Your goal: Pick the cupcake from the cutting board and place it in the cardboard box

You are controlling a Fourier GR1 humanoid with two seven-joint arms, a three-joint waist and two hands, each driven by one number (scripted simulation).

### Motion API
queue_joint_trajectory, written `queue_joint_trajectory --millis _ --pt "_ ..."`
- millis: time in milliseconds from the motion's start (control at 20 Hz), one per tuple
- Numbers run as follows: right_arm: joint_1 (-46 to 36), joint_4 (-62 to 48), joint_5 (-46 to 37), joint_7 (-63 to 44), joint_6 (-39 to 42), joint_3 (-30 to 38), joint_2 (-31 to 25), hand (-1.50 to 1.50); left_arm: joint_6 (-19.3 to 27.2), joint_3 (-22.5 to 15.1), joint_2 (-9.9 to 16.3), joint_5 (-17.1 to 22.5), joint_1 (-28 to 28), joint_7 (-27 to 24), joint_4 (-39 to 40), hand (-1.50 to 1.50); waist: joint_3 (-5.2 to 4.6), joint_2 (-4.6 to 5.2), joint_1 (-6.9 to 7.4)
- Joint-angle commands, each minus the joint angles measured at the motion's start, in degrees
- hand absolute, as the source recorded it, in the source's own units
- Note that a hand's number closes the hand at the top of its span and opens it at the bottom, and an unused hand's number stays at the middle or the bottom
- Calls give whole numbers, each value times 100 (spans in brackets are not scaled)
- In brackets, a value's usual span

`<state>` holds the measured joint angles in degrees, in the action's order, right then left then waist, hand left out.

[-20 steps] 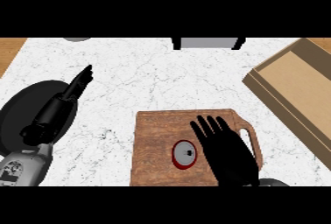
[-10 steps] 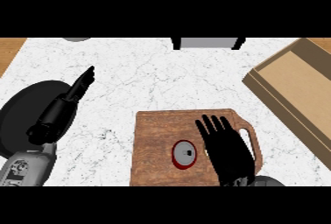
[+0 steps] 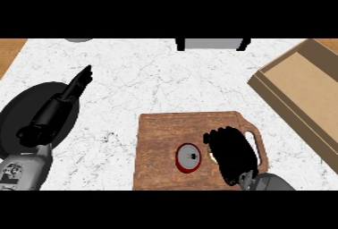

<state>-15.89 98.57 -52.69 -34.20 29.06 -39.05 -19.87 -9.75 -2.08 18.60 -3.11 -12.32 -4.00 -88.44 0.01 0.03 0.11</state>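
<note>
So the cupcake [image 3: 189,157] is sat on the cutting board [image 3: 165,147], with the right hand [image 3: 231,152] curled just beside it. The left hand [image 3: 76,85] is kept straight, well apart from the cardboard box [image 3: 300,85].

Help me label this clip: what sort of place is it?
Probably a kitchen counter: a white marble worktop, a wooden cutting board with a cupcake on it, and a cardboard box.
</note>
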Motion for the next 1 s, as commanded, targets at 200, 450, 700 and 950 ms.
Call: queue_joint_trajectory --millis 200,450,700,950 --pt "89 -251 -937 880 -865 -190 53 150 -119 57 -125 -141 113 67 -162 0 0 -6 3" --pt "-845 -1791 31 1688 -1299 1251 464 150 -183 65 -137 -130 -101 -72 37 0 5 43 113" --pt "-1579 -3023 186 2431 -1870 1909 690 150 -123 130 -178 -232 -69 -124 121 0 2 31 81" --pt "-2124 -2698 -235 2272 -2149 1938 887 150 -23 37 -353 -390 -87 -77 192 0 -1 3 28"
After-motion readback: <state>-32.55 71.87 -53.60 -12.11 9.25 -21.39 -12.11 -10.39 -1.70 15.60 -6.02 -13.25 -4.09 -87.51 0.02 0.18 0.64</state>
